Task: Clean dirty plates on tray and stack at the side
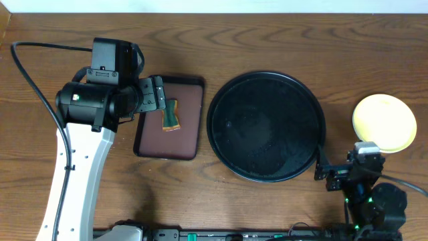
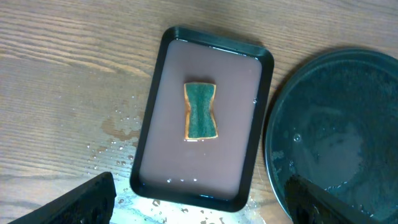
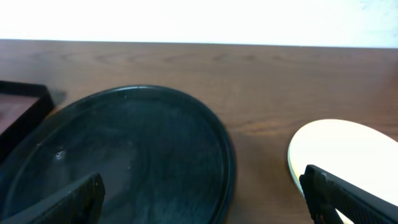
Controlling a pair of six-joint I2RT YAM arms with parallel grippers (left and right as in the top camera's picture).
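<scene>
The left arm [image 1: 80, 154] rises closest, and its left gripper [image 1: 159, 95] is spread wide. A round black tray [image 1: 215, 127] sits in the centre. Left of it, under that gripper, is a rectangular tray [image 1: 190, 144] of brownish water. A pale yellow plate [image 1: 384, 122] rests on the table [image 1: 267, 33] at far right. The right gripper [image 3: 205, 208] gapes wide near the plate. A green sponge [image 1: 172, 115] lies in the water.

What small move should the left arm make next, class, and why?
Probably keep the left gripper still where it is, empty. The sponge lies free in the rectangular tray, the round black tray holds no plates, and the yellow plate already sits at the side.
</scene>
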